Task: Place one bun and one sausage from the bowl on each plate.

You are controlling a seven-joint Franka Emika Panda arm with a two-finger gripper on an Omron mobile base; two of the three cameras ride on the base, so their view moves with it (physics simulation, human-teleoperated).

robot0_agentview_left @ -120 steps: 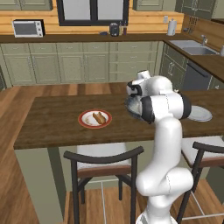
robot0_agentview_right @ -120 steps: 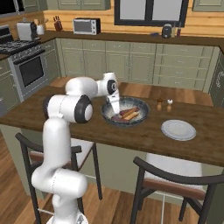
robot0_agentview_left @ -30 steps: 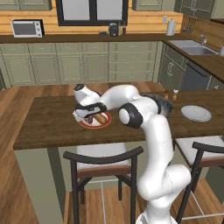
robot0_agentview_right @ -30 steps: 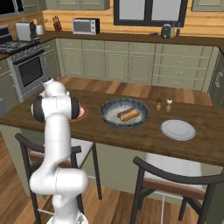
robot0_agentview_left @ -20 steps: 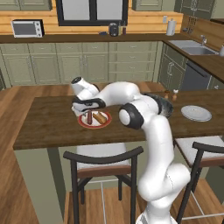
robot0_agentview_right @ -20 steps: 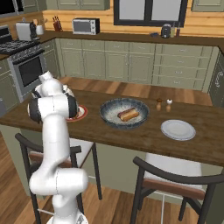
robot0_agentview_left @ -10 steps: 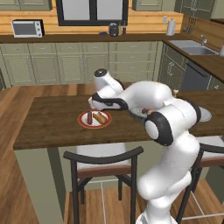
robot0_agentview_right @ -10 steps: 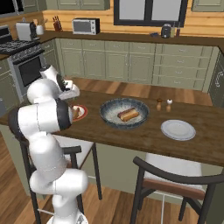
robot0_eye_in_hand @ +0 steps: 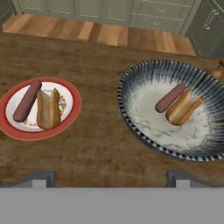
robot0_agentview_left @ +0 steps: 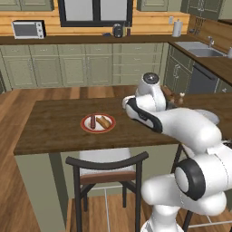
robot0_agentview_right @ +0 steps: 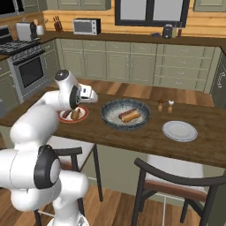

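The red-rimmed plate (robot0_eye_in_hand: 73,104) lies at the left of the hand view and holds a sausage (robot0_eye_in_hand: 27,100) and a bun (robot0_eye_in_hand: 48,108) side by side. At the right is the dark speckled bowl (robot0_eye_in_hand: 131,74), holding another sausage (robot0_eye_in_hand: 170,97) and bun (robot0_eye_in_hand: 183,108). My gripper (robot0_eye_in_hand: 109,178) hovers open above the bare wood between plate and bowl, fingertips far apart with nothing between them. In the right base view the plain grey plate (robot0_agentview_right: 179,131) lies empty to the right of the bowl (robot0_agentview_right: 110,115). The left base view shows the red-rimmed plate (robot0_agentview_left: 86,127), while my arm covers the bowl.
Two small shakers (robot0_agentview_right: 165,106) stand just behind the bowl's right side. Dark chairs (robot0_agentview_right: 172,185) are tucked along the counter's near edge, one under the red plate (robot0_agentview_left: 106,170). Bare wood runs between the bowl and the grey plate.
The arm has lifted off the red-rimmed plate and swung right toward the bowl. The jaws have opened a little wider. Bun and sausage stay on the plate.
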